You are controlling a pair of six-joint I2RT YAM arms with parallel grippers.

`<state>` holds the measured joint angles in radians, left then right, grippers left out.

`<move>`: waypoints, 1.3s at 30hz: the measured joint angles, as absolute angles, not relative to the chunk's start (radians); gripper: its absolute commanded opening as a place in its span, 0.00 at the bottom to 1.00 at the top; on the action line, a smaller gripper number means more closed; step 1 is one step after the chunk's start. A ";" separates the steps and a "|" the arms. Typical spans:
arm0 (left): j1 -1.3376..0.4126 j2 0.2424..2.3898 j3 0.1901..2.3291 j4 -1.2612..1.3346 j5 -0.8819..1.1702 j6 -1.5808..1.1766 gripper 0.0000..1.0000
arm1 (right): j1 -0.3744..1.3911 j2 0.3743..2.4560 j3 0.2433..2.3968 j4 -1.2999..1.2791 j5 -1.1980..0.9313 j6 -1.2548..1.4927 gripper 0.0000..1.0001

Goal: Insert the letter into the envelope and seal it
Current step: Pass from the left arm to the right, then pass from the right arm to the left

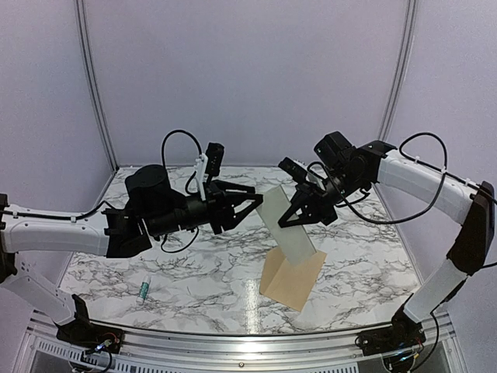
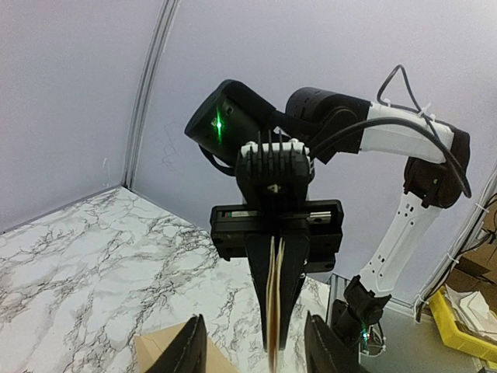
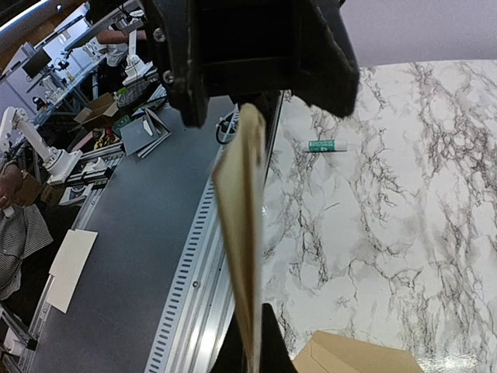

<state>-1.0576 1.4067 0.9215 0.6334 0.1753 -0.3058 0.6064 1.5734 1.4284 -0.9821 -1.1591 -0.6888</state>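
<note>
One letter (image 1: 289, 233): broadside overhead, edge-on wrist-side.

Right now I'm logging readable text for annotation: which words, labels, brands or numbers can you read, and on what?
No text is readable in any view.
On the white-and-green tube: any label print is too small and blurred to read.
On the letter: no legible writing shows.
On the envelope: plain, no print visible.

A small green-and-white tube (image 1: 144, 291), possibly a glue stick, lies on the marble-patterned table (image 1: 194, 272) near its front left corner. Pale lavender walls (image 1: 248, 78) enclose the table, and a metal rail (image 1: 233, 346) runs along its near edge.
</note>
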 measured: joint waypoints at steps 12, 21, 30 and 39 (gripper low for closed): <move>-1.058 1.393 0.889 0.701 0.191 -0.328 0.14 | 0.586 1.573 1.428 -0.964 -1.209 -0.657 0.00; -1.058 1.407 0.883 0.715 0.194 -0.336 0.18 | 0.578 1.573 1.420 -0.956 -1.227 -0.647 0.00; -1.054 1.432 0.883 0.715 0.204 -0.355 0.00 | 0.577 1.573 1.410 -0.946 -1.230 -0.635 0.00; -1.052 1.432 0.883 0.715 0.210 -0.354 0.00 | 0.577 1.573 1.401 -0.934 -1.222 -0.632 0.05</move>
